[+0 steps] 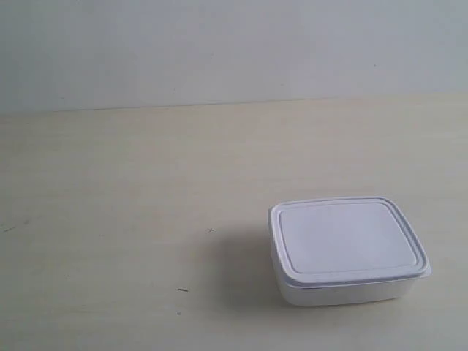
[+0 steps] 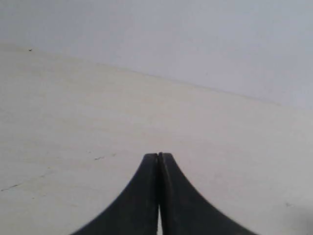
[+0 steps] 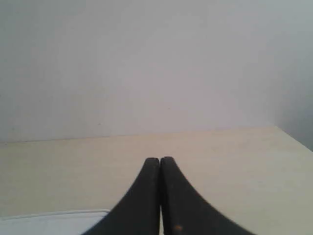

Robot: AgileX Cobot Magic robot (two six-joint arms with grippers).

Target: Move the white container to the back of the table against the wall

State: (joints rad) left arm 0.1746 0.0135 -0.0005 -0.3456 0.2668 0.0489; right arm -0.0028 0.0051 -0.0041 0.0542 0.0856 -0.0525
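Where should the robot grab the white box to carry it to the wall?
Probably from above, reaching across the white container and pinching its two long side walls just under the lid. The lid is flat with no handle, and the box sits low and level. The right gripper is shut and seems nearest, so its jaws would have to open first.

On the left wrist feed I pick out a short dark scratch (image 2: pixel 100 157) near the left gripper (image 2: pixel 159 155), off to one side of its tips. A fainter line (image 2: pixel 10 187) lies farther out the same way, and a dark speck (image 2: pixel 30 49) sits well ahead of the tool. My exterior feed shows a small cross-shaped mark (image 1: pixel 210 230) and a dark dash (image 1: pixel 183 289); I cannot place these against either tool.
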